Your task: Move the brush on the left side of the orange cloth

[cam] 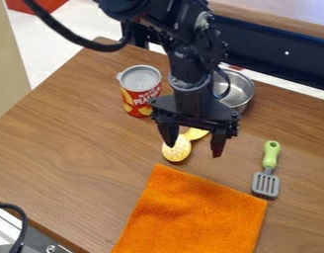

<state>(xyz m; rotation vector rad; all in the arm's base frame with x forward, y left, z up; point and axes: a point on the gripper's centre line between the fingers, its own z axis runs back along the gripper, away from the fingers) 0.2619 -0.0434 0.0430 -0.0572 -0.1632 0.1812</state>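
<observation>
Woodgrain runs across the broad brown table (65, 148), which takes up most of the view, with a long dark panel (277, 57) behind its far edge at the upper right. The black robot arm (184, 64) comes in from the top edge, a cable (72, 37) looping out from it toward the upper left. At its lower end the gripper (193, 148) hangs fingers-down over the middle of the table, its jaws apart, with a wide gap between them. Nearer the camera, the orange cloth (191, 217) lies flat, running down to the bottom edge of the view. A shiny metal bowl (240, 91) stands beyond the gripper, partly hidden by the arm. To the left of the arm in the view is a can (140, 91), upright, with a red and yellow label and a grey top. Off to the right of the gripper lies a spatula (266, 183), its green handle (271, 153) pointing away from the camera and its grey slotted head close by the cloth's far right corner; whether the two touch is impossible to tell. The yellow brush (177, 149) lies just past the cloth's far edge, near its far left corner and apart from it, its round, pale-bristled head facing up below the gripper and its handle slanting up and right behind the jaws.
</observation>
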